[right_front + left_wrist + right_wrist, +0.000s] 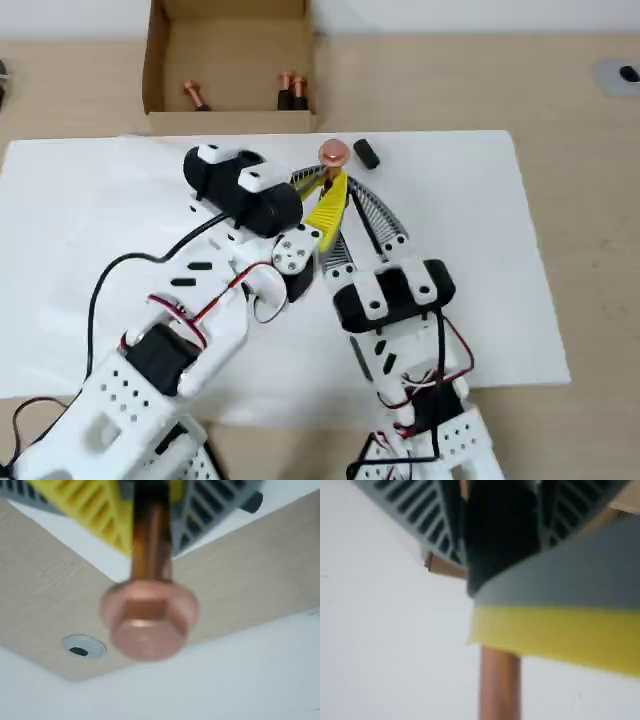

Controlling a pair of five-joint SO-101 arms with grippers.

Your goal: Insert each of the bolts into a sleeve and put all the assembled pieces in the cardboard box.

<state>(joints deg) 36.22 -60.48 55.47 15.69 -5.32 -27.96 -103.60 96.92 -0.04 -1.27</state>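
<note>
White sheet (480,280) — bolt (333,154) head toward box (153,70)

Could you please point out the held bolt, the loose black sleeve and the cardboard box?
held bolt (333,153), high view, on its round copper head.
loose black sleeve (366,153), high view, on the middle of its body.
cardboard box (235,55), high view, on the bare part of its floor.
</note>
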